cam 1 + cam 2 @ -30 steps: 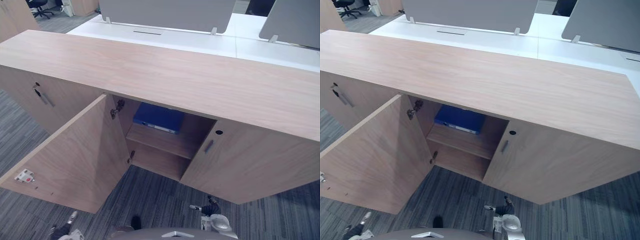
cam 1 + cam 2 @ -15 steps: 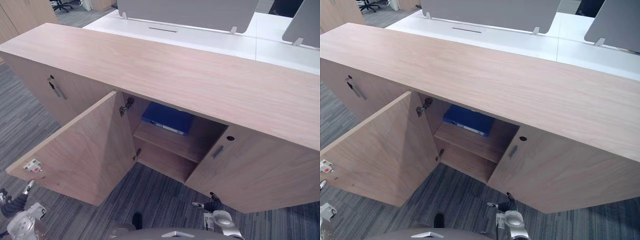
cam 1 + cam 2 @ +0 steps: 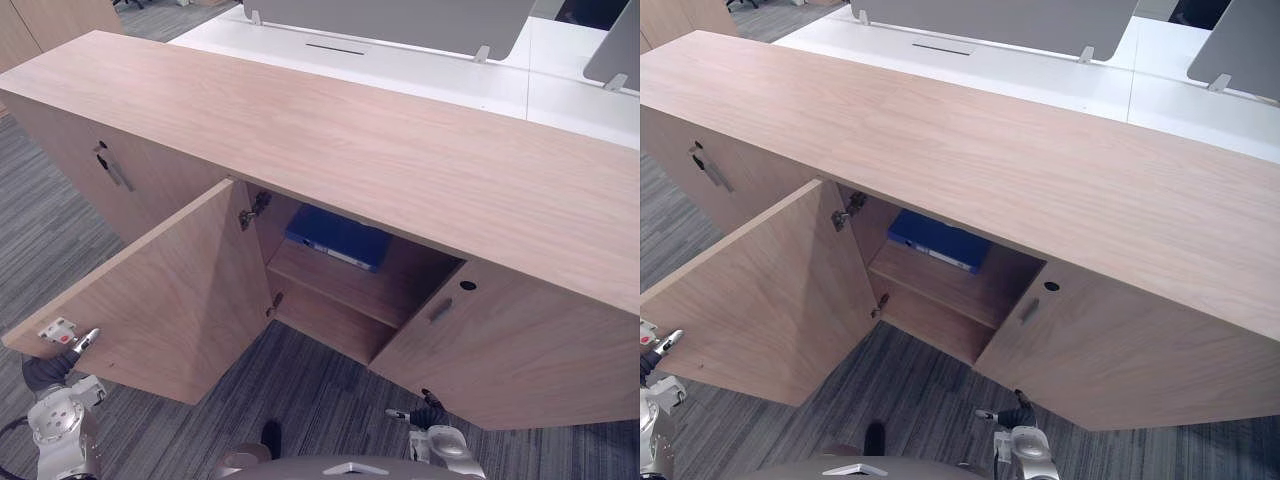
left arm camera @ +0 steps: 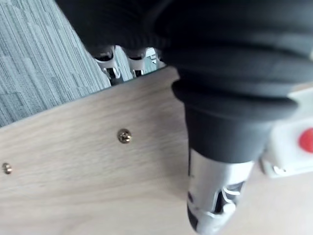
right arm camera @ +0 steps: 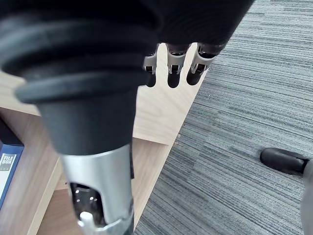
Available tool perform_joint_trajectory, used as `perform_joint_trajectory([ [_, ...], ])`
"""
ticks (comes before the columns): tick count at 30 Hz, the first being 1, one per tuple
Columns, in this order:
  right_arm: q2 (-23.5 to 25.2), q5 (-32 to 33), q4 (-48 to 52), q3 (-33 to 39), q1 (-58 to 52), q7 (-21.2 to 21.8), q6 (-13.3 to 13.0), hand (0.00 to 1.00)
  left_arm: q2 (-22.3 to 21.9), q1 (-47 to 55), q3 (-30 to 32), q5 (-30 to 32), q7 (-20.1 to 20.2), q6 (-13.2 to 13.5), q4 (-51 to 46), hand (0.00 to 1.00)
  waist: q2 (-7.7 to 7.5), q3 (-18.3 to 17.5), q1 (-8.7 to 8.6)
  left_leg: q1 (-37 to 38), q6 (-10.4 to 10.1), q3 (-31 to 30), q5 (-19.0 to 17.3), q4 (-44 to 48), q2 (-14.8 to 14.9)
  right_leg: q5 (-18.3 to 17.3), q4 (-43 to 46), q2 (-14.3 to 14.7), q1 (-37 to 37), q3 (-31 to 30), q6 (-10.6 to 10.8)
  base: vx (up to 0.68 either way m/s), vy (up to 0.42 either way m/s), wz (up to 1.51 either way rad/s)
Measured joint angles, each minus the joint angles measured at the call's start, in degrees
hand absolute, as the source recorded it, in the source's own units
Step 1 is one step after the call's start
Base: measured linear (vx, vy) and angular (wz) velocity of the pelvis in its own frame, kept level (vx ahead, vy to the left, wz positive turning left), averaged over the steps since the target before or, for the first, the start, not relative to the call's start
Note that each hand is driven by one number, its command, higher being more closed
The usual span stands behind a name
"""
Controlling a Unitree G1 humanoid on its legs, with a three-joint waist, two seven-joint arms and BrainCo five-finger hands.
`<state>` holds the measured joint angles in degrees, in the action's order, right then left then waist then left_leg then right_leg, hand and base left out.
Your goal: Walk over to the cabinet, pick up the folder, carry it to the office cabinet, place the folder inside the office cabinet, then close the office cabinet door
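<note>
Left robot hand [image 3: 58, 415] higher; folder [image 3: 338, 237] apart

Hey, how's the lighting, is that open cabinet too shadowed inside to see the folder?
Left eye view: the cabinet top shades the open compartment, yet the blue folder on the upper shelf is plainly visible. Right eye view: the white desk behind is brightest, without harsh glare. Right wrist view: the folder's corner is evenly lit.
</note>
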<state>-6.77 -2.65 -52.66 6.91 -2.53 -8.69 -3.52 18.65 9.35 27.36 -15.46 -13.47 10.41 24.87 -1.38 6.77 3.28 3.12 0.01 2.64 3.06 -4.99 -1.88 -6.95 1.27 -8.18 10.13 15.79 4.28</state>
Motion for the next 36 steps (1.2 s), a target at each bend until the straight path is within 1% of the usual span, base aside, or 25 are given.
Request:
perform_joint_trajectory([
  [4, 0.0, -0.02, 0.02, 0.0, -0.07, 0.04, 0.0, 0.0, -0.35, 2.96, -1.81, 0.0, 0.09, -0.02, -1.96, 0.0, 0.0, 0.0, 0.18, 0.07, -0.07, 0.75, 0.0, 0.0, 0.43, 0.04, 0.06, 0.15, -0.32, -0.92, 0.05, -0.04, -0.029, -0.09],
  [7, 0.09, -0.05, 0.02, -0.01, -0.7, 0.1, 0.0, 0.0, -1.64, 5.01, -4.21, -0.04, 0.26, -0.07, -2.07, 0.0, 0.01, -0.01, 0.29, 0.15, -0.09, 1.18, 0.03, 0.0, 0.56, 0.2, 0.12, 0.15, -0.47, -1.37, 0.32, -0.05, -0.018, -0.06],
  [8, 0.1, -0.05, 0.02, -0.01, -1.0, 0.11, 0.01, 0.0, -2.53, 6.15, -4.7, -0.07, 0.26, -0.2, -2.94, 0.0, 0.01, -0.01, 0.47, 0.14, -0.09, 1.61, 0.03, 0.0, 0.63, 0.33, 0.14, 0.15, -0.69, -1.88, 0.52, -0.05, 0.0, -0.2],
  [9, 0.1, -0.05, 0.02, -0.01, -1.42, 0.11, 0.01, 0.0, -3.4, 7.52, -5.14, -0.09, 0.26, -0.29, -4.55, 0.0, 0.05, -0.03, 1.0, 0.07, -0.09, 2.22, 0.03, 0.0, 0.71, 0.49, 0.22, 0.15, -1.16, -2.68, 0.71, -0.05, 0.004, -0.22],
  [12, 0.22, -0.06, 0.01, -0.02, -2.45, 0.2, 0.03, 0.0, -4.19, 10.05, -7.63, -0.1, 0.55, -0.29, -6.55, 0.0, 0.2, -0.09, 1.41, -0.04, 0.08, 2.5, 0.19, 0.01, 0.7, 0.59, 0.42, 0.07, -1.6, -3.12, 0.64, -0.04, 0.003, -0.09],
  [14, 0.41, -0.09, 0.02, -0.05, -2.48, 0.65, 0.02, 0.0, -4.62, 11.37, -9.2, -0.1, 1.52, -0.35, -6.54, 0.0, 0.29, -0.11, 1.47, -0.13, 0.02, 3.0, 0.3, 0.01, 0.75, 0.57, 0.65, 0.04, -2.2, -3.76, 0.62, -0.06, 0.011, -0.13],
  [16, 0.64, -0.08, 0.04, -0.08, -2.52, 0.67, 0.02, 0.0, -6.03, 13.68, -12.46, -0.09, 2.68, -0.88, -6.29, 0.0, 0.54, -0.18, 1.45, -0.15, -0.1, 3.78, 0.32, 0.01, 0.8, 0.65, 0.9, 0.02, -2.72, -4.73, 0.6, -0.08, 0.019, -0.16],
  [18, 0.65, -0.08, 0.04, -0.09, -2.62, 0.67, 0.02, 0.0, -6.35, 14.43, -13.77, -0.05, 3.06, -1.03, -6.26, 0.0, 0.64, -0.21, 1.45, -0.19, -0.1, 3.83, 0.37, 0.01, 0.79, 0.68, 1.01, 0.01, -2.86, -4.94, 0.59, -0.06, 0.019, -0.08],
  [19, 0.67, -0.1, 0.04, -0.12, -2.75, 0.67, 0.03, 0.0, -6.97, 16.12, -17.06, 0.08, 4.11, -1.92, -5.9, 0.0, 1.02, -0.36, 1.45, -0.58, -0.16, 4.4, 0.54, 0.01, 0.88, 0.8, 1.47, 0.1, -3.89, -6.06, 0.64, -0.06, 0.02, -0.15],
  [22, 0.67, -0.1, 0.09, -0.23, -2.73, 0.65, 0.03, 0.0, -7.81, 17.2, -21.05, 1.27, 5.02, -2.92, -3.73, 0.0, 1.87, -0.82, 1.31, -1.13, -0.13, 5.54, 0.76, 0.01, 1.12, 1.19, 1.84, 0.37, -5.28, -8.0, 0.67, -0.06, 0.027, -0.24],
  [23, 0.64, -0.1, 0.1, -0.87, -2.71, 0.65, 0.03, 0.0, -7.94, 17.22, -23.2, 2.98, 5.75, -3.64, -1.57, 0.0, 2.33, -1.03, 1.22, -1.09, -0.13, 6.34, 0.77, 0.01, 1.22, 1.33, 1.87, 0.5, -5.69, -9.15, 0.85, -0.07, 0.042, -0.32],
  [24, 0.7, -0.11, 0.11, -1.73, -2.72, 0.66, 0.03, 0.0, -7.96, 17.39, -25.5, 3.67, 6.52, -4.57, -0.02, 0.0, 2.68, -1.25, 0.95, -1.09, -0.12, 7.08, 0.77, 0.01, 1.34, 1.54, 1.89, 0.59, -6.14, -10.01, 1.2, -0.06, 0.042, -0.33],
  [25, 0.74, -0.12, 0.11, -2.09, -2.69, 0.66, 0.03, 0.0, -8.01, 17.39, -26.67, 4.44, 6.76, -4.88, 0.86, 0.0, 2.86, -1.26, 0.72, -1.07, -0.13, 7.43, 0.77, 0.01, 1.41, 1.66, 1.87, 0.65, -6.31, -10.43, 1.32, -0.05, 0.033, -0.29],
  [26, 0.97, -0.47, 0.11, -2.3, -2.63, 0.65, 0.04, 0.0, -8.05, 17.41, -29.19, 5.9, 7.42, -5.6, 2.46, 0.0, 3.14, -1.34, -0.15, -1.04, -0.13, 7.98, 0.77, 0.01, 1.5, 1.82, 1.88, 0.71, -6.54, -10.96, 1.22, -0.05, 0.031, -0.28],
  [27, 1.24, -1.46, 0.13, -2.31, -2.6, 0.64, 0.04, 0.0, -8.02, 17.41, -31.57, 7.45, 8.55, -5.83, 3.84, 0.0, 3.39, -1.52, -0.73, -1.0, -0.12, 8.74, 0.76, 0.01, 1.67, 1.94, 1.99, 0.95, -7.06, -12.27, 1.16, -0.05, 0.03, -0.31],
  [28, 1.41, -1.84, 0.14, -2.32, -2.55, 0.64, 0.04, 0.0, -7.98, 17.36, -32.69, 8.34, 9.13, -5.84, 3.89, 0.0, 3.45, -1.59, -1.04, -0.99, -0.11, 9.18, 0.75, 0.01, 1.77, 1.96, 2.0, 1.1, -7.32, -12.92, 1.13, -0.06, 0.032, -0.49],
  [29, 1.8, -2.1, 0.22, -2.44, -2.34, 0.65, 0.05, 0.0, -8.0, 15.81, -35.79, 10.15, 10.82, -6.47, 4.02, 0.0, 3.64, -1.86, -1.85, -0.98, 0.1, 10.49, 0.6, 0.01, 2.11, 2.04, 2.08, 1.7, -8.12, -15.24, 1.02, -0.03, 0.013, -0.53],
  [30, 1.85, -2.18, 0.29, -2.79, -2.05, 0.65, 0.04, 0.0, -8.16, 15.51, -37.39, 10.65, 11.34, -6.69, 4.55, 0.0, 3.69, -1.9, -2.56, -0.94, 0.11, 11.54, 0.57, 0.01, 2.32, 2.18, 2.07, 1.93, -8.62, -16.29, 0.82, -0.04, 0.01, -0.56],
  [33, 1.71, -2.22, 1.42, -4.1, -1.99, 0.62, 0.12, 0.0, -8.66, 11.81, -41.99, 13.17, 12.89, -6.64, 4.56, 0.0, 3.74, -2.55, -4.42, -0.99, -0.06, 14.61, 0.25, 0.01, 2.94, 2.64, 2.01, 2.74, -10.45, -19.76, 0.15, -0.04, 0.002, -0.58],
  [35, 1.73, -2.23, 2.12, -4.54, -2.27, 0.61, 0.22, 0.0, -9.4, 8.18, -43.35, 13.51, 12.95, -6.49, 4.58, 0.0, 3.86, -3.34, -5.57, -0.9, -0.11, 16.36, -0.13, 0.01, 3.18, 2.96, 1.88, 3.21, -11.3, -21.66, -0.25, -0.01, 0.002, -0.59],
  [36, 1.76, -2.23, 2.14, -4.61, -2.27, 0.61, 0.25, 0.0, -9.93, 5.9, -43.5, 13.51, 12.92, -5.89, 4.63, 0.0, 3.9, -3.92, -6.25, -0.86, -0.15, 17.72, -0.37, 0.01, 3.36, 3.3, 1.82, 3.47, -11.96, -22.94, -0.42, 0.01, 0.003, -0.61],
])
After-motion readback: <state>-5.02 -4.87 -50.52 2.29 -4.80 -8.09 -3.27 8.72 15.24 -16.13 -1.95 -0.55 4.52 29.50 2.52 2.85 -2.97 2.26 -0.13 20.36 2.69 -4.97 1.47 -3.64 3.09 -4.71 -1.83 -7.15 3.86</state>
